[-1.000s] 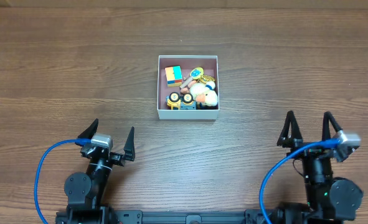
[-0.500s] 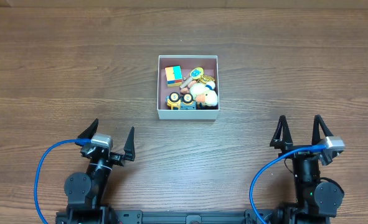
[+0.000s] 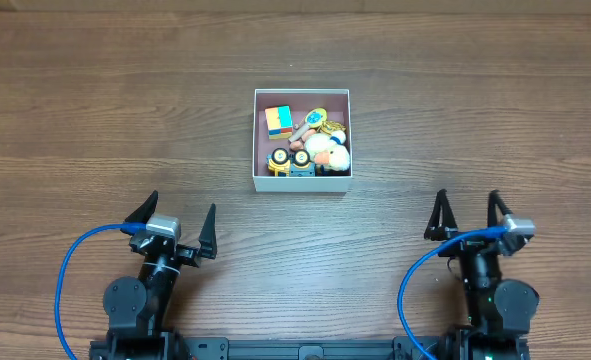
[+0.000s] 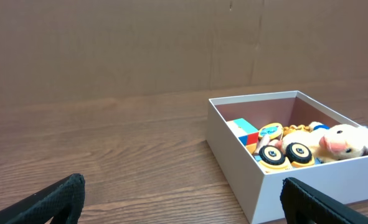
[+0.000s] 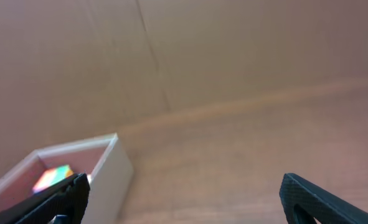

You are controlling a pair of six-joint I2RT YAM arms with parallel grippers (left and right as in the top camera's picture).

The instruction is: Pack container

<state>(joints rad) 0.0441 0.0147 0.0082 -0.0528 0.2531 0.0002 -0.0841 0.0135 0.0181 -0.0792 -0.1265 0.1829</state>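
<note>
Container (image 3: pixel 302 183) sits flat on the desk (image 3: pixel 95 120), open top up, and it holds every toy I can find. A multicoloured block (image 3: pixel 279 121) is in its far-left part and a toy car (image 3: pixel 289 160) with yellow wheels lies against its near wall. A pale plush (image 3: pixel 328 150) is heaped in its near-right corner, and a yellow-and-blue piece (image 3: pixel 315 119) lies toward its far wall. No loose toy lies outside the container, so I judge the packing as good as done.

The left gripper (image 3: pixel 184 201) is nearer me than the container and off to its left, well apart, released and holding nothing. The right gripper (image 3: pixel 466 195) is nearer me and off to the container's right, also well apart, fingers spread and empty.

The risks as I see them:
- The plush rides close to the rim, so a finger dipping in could snag it and drag it out.
- The walls are thin, so a sideways nudge could slide or tip the container.
- My right wrist view is smeared, so judging clearance from it is poor.

No brand, label or writing is readable anywhere.
</note>
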